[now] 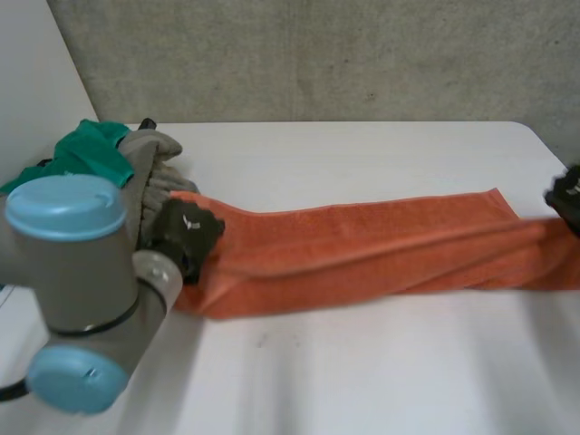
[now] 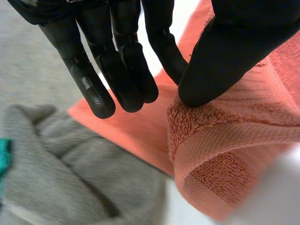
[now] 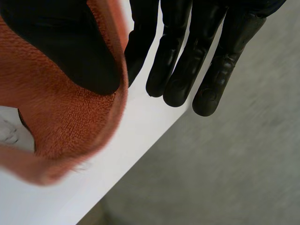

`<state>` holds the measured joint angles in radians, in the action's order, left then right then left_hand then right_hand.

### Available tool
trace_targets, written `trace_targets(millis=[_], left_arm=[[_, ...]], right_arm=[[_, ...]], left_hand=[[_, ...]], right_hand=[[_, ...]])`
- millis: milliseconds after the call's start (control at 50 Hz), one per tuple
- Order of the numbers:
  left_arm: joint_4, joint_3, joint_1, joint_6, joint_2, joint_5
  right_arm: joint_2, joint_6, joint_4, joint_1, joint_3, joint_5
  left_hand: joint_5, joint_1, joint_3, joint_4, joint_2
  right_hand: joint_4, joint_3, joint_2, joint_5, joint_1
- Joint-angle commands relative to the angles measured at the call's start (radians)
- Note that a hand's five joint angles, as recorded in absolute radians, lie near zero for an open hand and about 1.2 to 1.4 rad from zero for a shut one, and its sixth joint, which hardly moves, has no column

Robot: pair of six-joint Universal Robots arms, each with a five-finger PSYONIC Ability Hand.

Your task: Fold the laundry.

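Note:
A long orange towel (image 1: 362, 245) lies stretched across the white table (image 1: 362, 372), doubled along its length. My left hand (image 1: 186, 234) is at the towel's left end. In the left wrist view the thumb (image 2: 225, 47) presses a rolled corner of the orange towel (image 2: 243, 136) against the straight fingers (image 2: 122, 70). My right hand (image 1: 566, 192) holds the towel's right end at the table's right edge. There the orange towel (image 3: 61, 122) curls round the thumb (image 3: 70, 47), pinched beside the straight fingers (image 3: 187, 56).
A crumpled grey cloth (image 1: 154, 163) and a green cloth (image 1: 91, 149) are piled at the back left, just behind my left hand. The grey cloth (image 2: 61, 173) lies near the left fingertips. The table's edge (image 3: 140, 154) runs right below my right hand.

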<state>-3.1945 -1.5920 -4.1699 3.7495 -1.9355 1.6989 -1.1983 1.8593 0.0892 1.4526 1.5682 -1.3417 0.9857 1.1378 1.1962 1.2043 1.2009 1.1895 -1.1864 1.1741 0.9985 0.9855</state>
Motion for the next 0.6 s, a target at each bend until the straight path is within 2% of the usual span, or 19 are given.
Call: trace_targets(millis=[20,120,220,260,280,320,340,380,400,480,600], left_arm=[[-0.105,0.194,-0.009,0.004,-0.184,0.096],[-0.117,0.300,-0.009,0.010,-0.289,0.113],[-0.171,0.394,-0.009,0.023,-0.365,0.128],[-0.186,0.409,-0.009,0.036,-0.379,0.127],[-0.203,0.420,-0.009,0.062,-0.388,0.127],[-0.225,0.423,-0.009,0.088,-0.390,0.127],[-0.246,0.419,-0.009,0.113,-0.384,0.128],[-0.261,0.406,-0.007,0.127,-0.375,0.128],[-0.266,0.400,-0.004,0.130,-0.370,0.125],[-0.266,0.333,0.013,0.133,-0.311,0.111],[-0.265,0.189,0.040,0.135,-0.188,0.048]], right_arm=[[0.268,-0.003,0.182,0.087,-0.230,0.036],[0.452,0.000,0.259,0.133,-0.402,0.050],[0.562,0.029,0.374,0.144,-0.500,0.070],[0.588,0.050,0.406,0.147,-0.520,0.075],[0.606,0.076,0.437,0.156,-0.537,0.069],[0.617,0.109,0.451,0.166,-0.551,0.059],[0.615,0.151,0.457,0.169,-0.556,0.058],[0.605,0.202,0.457,0.172,-0.556,0.058],[0.599,0.231,0.457,0.172,-0.556,0.055],[0.502,0.420,0.413,0.167,-0.515,0.012],[0.390,0.552,0.224,0.161,-0.436,0.013]], left_hand=[[0.236,0.258,0.200,0.192,0.195],[0.236,0.258,0.200,0.192,0.195],[0.236,0.258,0.200,0.192,0.195],[0.236,0.258,0.200,0.192,0.195],[0.236,0.258,0.200,0.192,0.195],[-0.067,-0.045,-0.103,-0.111,-0.108],[-0.450,-0.427,-0.486,-0.494,-0.490],[-0.866,-0.843,-0.902,-0.910,-0.906],[-0.986,-0.963,-1.022,-1.030,-1.026],[-0.986,-0.963,-1.022,-1.030,-1.026],[-0.986,-0.963,-1.022,-1.030,-1.026]], right_hand=[[0.207,-0.210,0.222,0.223,0.411],[0.207,-0.210,0.222,0.223,0.411],[0.207,-0.210,0.222,0.223,0.411],[-0.122,0.119,-0.107,-0.105,0.082],[-0.487,0.484,-0.472,-0.471,-0.283],[-0.868,0.865,-0.852,-0.851,-0.664],[-1.015,1.012,-1.000,-0.998,-0.811],[-1.015,1.012,-1.000,-0.998,-0.811],[-1.015,1.012,-1.000,-0.998,-0.811],[-1.015,1.012,-1.000,-0.998,-0.811],[-1.015,1.012,-1.000,-0.998,-0.811]])
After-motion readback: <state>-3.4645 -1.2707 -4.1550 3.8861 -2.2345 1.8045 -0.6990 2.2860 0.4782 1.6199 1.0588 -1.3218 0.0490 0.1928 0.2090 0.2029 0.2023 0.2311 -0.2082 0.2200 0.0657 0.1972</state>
